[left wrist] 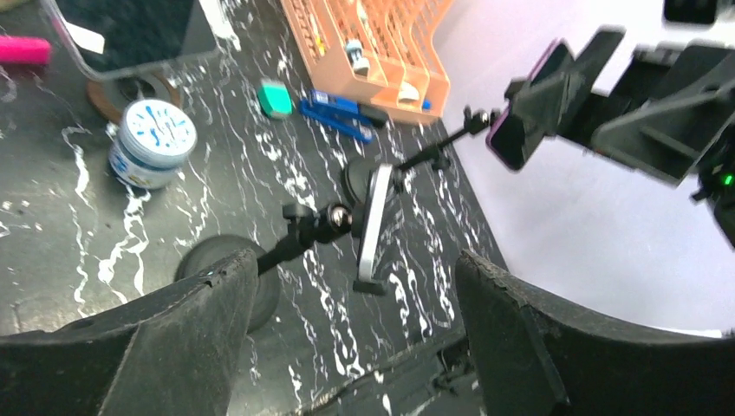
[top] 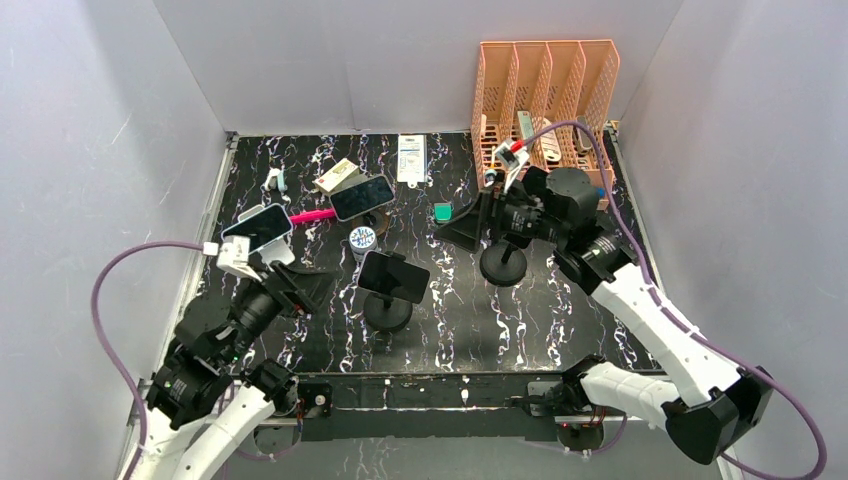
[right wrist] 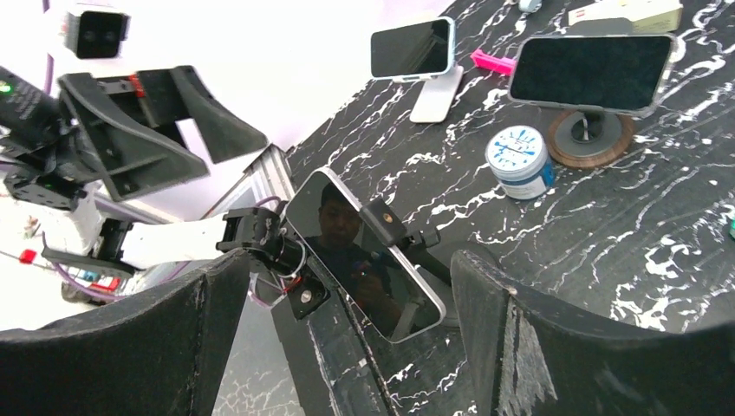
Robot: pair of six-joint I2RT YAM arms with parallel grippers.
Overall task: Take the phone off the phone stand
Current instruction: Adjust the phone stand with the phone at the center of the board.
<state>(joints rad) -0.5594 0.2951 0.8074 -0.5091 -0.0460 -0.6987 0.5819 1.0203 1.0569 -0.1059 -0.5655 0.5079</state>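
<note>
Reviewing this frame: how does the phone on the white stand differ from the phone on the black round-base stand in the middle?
The white-stand phone sits near the left edge of the table; the black-stand phone stands mid-table. The white-stand phone leans on a white stand; the black-stand phone is clamped above a round black base. Both lie landscape with dark screens, each on its stand.

Phone (top: 394, 275) on stand (top: 388, 312) at table (top: 480, 335) ctr, jar (top: 362, 238) behind, rack (top: 545, 90) back-R.
</note>
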